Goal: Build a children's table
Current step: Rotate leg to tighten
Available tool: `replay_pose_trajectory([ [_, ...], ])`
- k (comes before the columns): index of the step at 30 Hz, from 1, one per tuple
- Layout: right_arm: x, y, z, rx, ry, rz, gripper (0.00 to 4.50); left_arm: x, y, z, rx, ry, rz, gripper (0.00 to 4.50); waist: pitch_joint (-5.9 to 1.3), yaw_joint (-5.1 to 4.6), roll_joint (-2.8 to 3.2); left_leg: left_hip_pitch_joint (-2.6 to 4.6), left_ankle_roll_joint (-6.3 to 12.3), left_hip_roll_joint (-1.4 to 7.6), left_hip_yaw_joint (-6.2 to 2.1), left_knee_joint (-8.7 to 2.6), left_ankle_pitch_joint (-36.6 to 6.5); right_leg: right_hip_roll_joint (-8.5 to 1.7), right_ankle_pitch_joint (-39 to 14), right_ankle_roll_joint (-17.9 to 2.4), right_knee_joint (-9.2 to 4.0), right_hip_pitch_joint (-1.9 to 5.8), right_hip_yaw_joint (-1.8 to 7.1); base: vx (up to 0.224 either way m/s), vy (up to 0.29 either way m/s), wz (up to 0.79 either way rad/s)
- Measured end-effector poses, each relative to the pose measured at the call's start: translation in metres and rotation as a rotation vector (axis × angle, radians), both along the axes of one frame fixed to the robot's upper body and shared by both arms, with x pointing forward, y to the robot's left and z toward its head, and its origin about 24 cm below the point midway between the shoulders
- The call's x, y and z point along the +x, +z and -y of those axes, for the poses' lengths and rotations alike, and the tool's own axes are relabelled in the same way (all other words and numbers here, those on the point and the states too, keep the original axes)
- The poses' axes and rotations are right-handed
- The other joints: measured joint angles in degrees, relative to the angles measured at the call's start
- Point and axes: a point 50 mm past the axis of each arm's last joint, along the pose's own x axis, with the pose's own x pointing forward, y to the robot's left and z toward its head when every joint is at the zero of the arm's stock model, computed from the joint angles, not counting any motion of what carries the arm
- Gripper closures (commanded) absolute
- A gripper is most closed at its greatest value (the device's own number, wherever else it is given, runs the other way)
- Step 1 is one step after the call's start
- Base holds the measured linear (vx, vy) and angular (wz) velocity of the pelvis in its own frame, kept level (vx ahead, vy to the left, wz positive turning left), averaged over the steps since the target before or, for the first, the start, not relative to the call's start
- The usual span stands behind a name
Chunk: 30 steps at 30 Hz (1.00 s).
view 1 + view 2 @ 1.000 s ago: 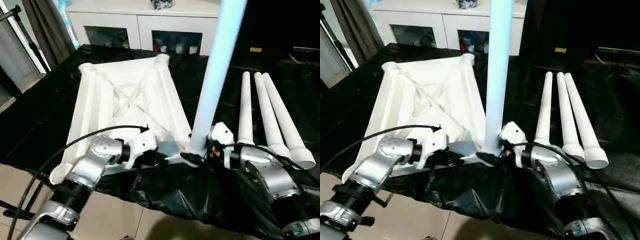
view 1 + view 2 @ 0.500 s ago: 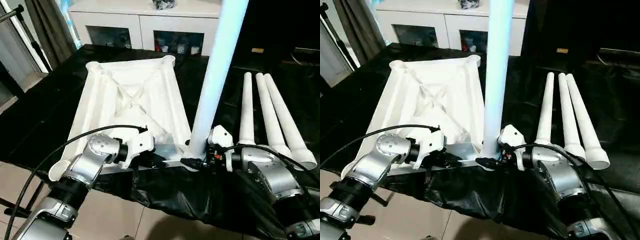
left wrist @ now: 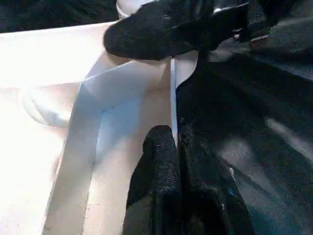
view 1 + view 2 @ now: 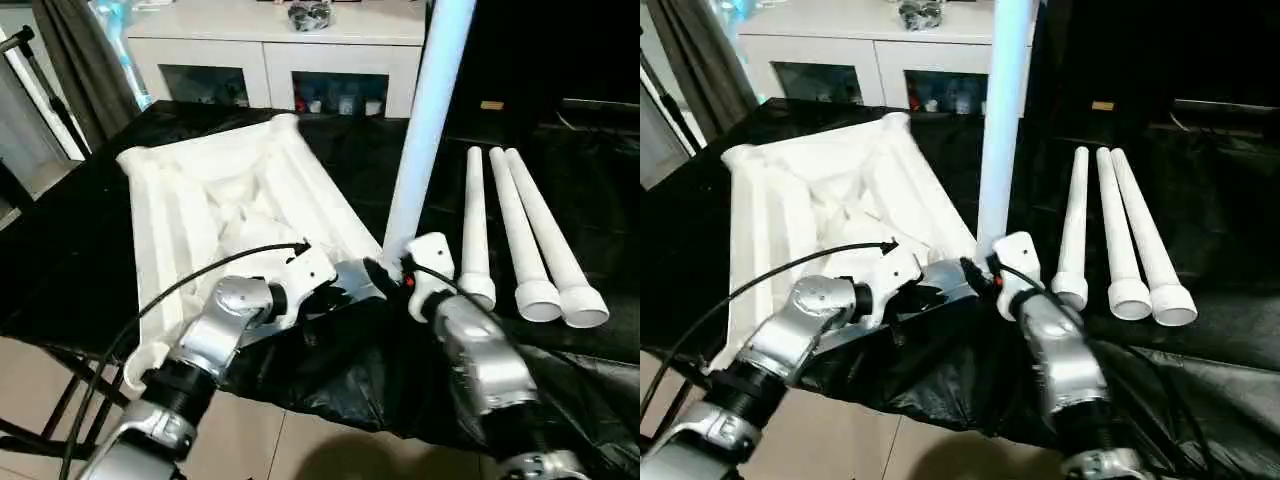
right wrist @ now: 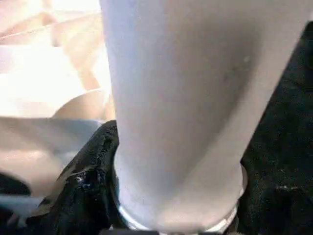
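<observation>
The white tabletop [image 4: 190,200] lies upside down on the black cloth, ribbed underside up. My left gripper [image 4: 352,283] is shut on the tabletop's thin near rim [image 3: 172,93], close to the near right corner. One white leg [image 4: 428,120] stands upright in that corner and rises out of the top of the picture. My right gripper [image 4: 392,268] is shut on the leg's base [image 5: 186,107], with one black finger [image 5: 93,166] pressed against it. Three more legs [image 4: 515,230] lie side by side to the right, flared ends toward me.
A white glass-door cabinet [image 4: 270,60] stands behind the work surface. The black cloth [image 4: 560,140] hangs over the near edge above a tiled floor [image 4: 300,450]. A dark stand [image 4: 30,90] and a curtain [image 4: 75,50] are at the far left.
The camera has moved. My right forearm has swung in toward the middle, in front of the upright leg. The tabletop's far end looks turned a little to the left. Both grips hold.
</observation>
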Motion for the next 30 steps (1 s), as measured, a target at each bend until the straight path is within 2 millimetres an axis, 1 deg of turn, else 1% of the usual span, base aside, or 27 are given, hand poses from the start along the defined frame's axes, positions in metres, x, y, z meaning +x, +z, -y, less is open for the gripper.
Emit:
replay_pose_trajectory([
  [2,0.000,0.000,0.001,0.013,-0.002,0.000,0.99,-0.001,0.000,0.003,-0.004,-0.004,0.004,4.50,-0.01,0.03,0.03,-0.02,0.00,-0.01,0.00,-0.04,0.0,0.00,0.0,0.0,-0.01,-0.01,0.00,0.000,0.000,0.00],
  [5,0.001,0.002,0.003,0.029,0.017,-0.001,0.61,-0.002,0.002,0.004,-0.009,-0.020,0.007,4.50,-0.06,0.21,0.18,-0.06,0.00,-0.02,0.00,-0.10,0.0,0.00,0.1,-0.1,-0.02,-0.02,0.00,0.000,0.000,0.00],
  [7,0.001,0.004,0.006,0.030,0.053,0.000,0.51,-0.003,0.003,0.005,-0.012,-0.036,0.010,4.50,-0.02,0.44,0.26,-0.13,0.00,-0.01,0.00,-0.11,0.0,-0.01,0.0,-0.1,-0.04,-0.05,-0.02,0.000,0.000,0.00],
  [10,0.000,0.006,0.012,0.011,0.143,0.000,0.51,-0.004,0.005,0.003,-0.007,-0.069,0.016,4.50,0.01,0.58,0.31,-0.28,0.02,0.01,-0.01,-0.10,0.0,0.00,-0.1,0.0,-0.06,-0.15,-0.05,0.000,0.000,0.00],
  [12,-0.002,0.009,0.020,-0.006,0.243,-0.005,0.51,-0.006,0.006,-0.002,-0.010,-0.100,0.005,4.50,0.04,0.54,0.30,-0.37,0.04,0.02,-0.01,-0.10,0.0,0.01,-0.1,-0.1,-0.07,-0.21,-0.06,0.000,0.000,0.00],
  [16,-0.008,0.012,0.028,-0.012,0.407,-0.033,0.51,-0.008,0.008,-0.014,-0.009,-0.155,-0.015,4.50,0.12,0.55,0.20,-0.56,0.42,0.06,-0.02,-0.08,0.1,0.04,-0.2,-0.1,-0.08,-0.35,-0.12,0.000,0.000,0.00],
  [18,-0.012,0.017,0.033,-0.016,0.514,-0.060,0.51,-0.010,0.008,-0.023,-0.005,-0.195,-0.035,4.50,0.19,0.75,0.09,-0.58,0.44,0.07,-0.01,-0.06,0.1,0.04,-0.2,-0.1,-0.08,-0.40,-0.12,0.000,0.000,0.00],
  [22,-0.017,0.019,0.034,0.003,0.616,-0.092,0.51,-0.012,0.009,-0.031,0.003,-0.240,-0.058,4.50,0.26,1.11,-0.02,-0.54,0.47,0.11,-0.01,0.10,0.1,0.04,-0.2,-0.1,-0.04,-0.44,-0.14,0.000,0.000,0.00],
  [24,-0.020,0.019,0.035,-0.002,0.664,-0.107,0.75,-0.012,0.009,-0.035,0.004,-0.255,-0.071,4.50,0.26,1.35,-0.04,-0.51,0.48,0.11,-0.01,0.15,0.1,0.04,-0.2,-0.1,-0.02,-0.44,-0.14,0.000,0.000,0.00],
  [26,-0.021,0.021,0.038,-0.013,0.716,-0.128,0.83,-0.012,0.010,-0.037,0.002,-0.280,-0.088,4.50,0.26,1.57,-0.06,-0.47,0.48,0.11,-0.01,0.17,0.1,0.04,-0.2,-0.1,0.01,-0.43,-0.13,0.000,0.000,0.00],
  [28,-0.023,0.022,0.041,-0.013,0.756,-0.150,1.09,-0.013,0.010,-0.039,0.004,-0.303,-0.096,4.50,0.26,1.77,-0.08,-0.46,0.48,0.13,-0.01,0.17,0.1,0.04,-0.2,-0.1,0.03,-0.43,-0.14,0.000,0.000,0.00],
  [29,-0.023,0.022,0.041,-0.010,0.772,-0.157,1.09,-0.013,0.010,-0.041,0.009,-0.313,-0.098,4.50,0.26,1.84,-0.09,-0.47,0.48,0.14,-0.01,0.17,0.1,0.04,-0.2,-0.1,0.04,-0.43,-0.15,0.000,0.000,0.00],
  [30,-0.024,0.023,0.041,-0.014,0.784,-0.161,1.25,-0.013,0.010,-0.042,0.011,-0.320,-0.103,4.50,0.26,1.88,-0.10,-0.47,0.48,0.14,-0.01,0.18,0.1,0.04,-0.2,-0.1,0.04,-0.43,-0.15,0.000,0.000,0.00],
])
